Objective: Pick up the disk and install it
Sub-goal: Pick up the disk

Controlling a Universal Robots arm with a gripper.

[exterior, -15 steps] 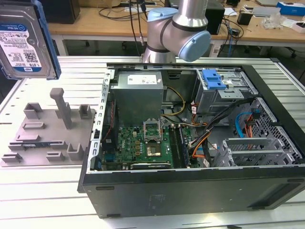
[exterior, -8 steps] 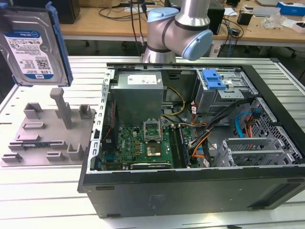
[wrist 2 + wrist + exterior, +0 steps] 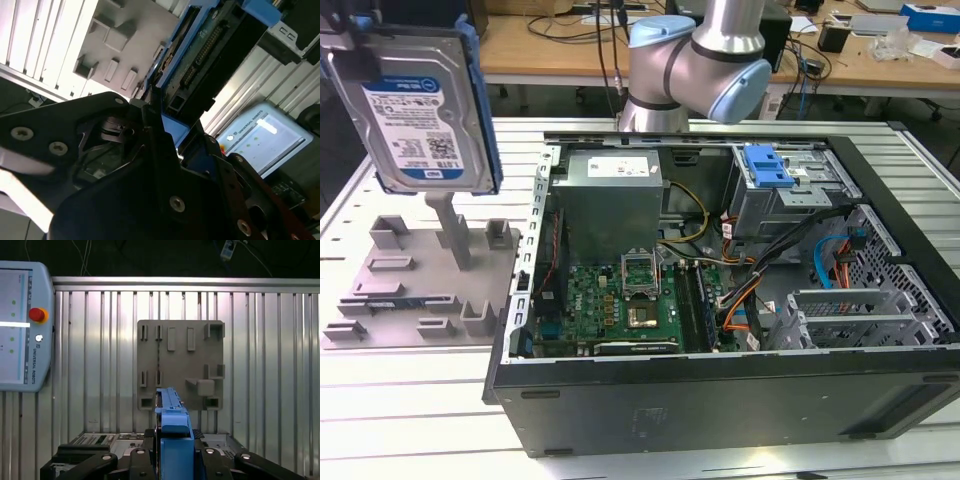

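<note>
The disk (image 3: 420, 105), a silver hard drive with a white-and-blue label in a blue carrier, hangs upright in the air at the exterior view's left, above the grey holder plate (image 3: 420, 290). My gripper (image 3: 174, 452) is shut on the disk's blue-framed edge (image 3: 172, 412), with a black finger on each side. In the second wrist view the gripper (image 3: 160, 125) clamps the disk (image 3: 200, 60), whose circuit-board side shows. The holder plate (image 3: 180, 365) lies straight below the disk, and the disk is clear of its posts.
An open computer case (image 3: 720, 375) lies at the exterior view's right, with the motherboard, cables and a grey drive cage (image 3: 790, 205) topped by a blue bracket (image 3: 767, 165). The robot base (image 3: 690, 60) stands behind it. A teach pendant (image 3: 20, 325) lies on the slatted table beside the plate.
</note>
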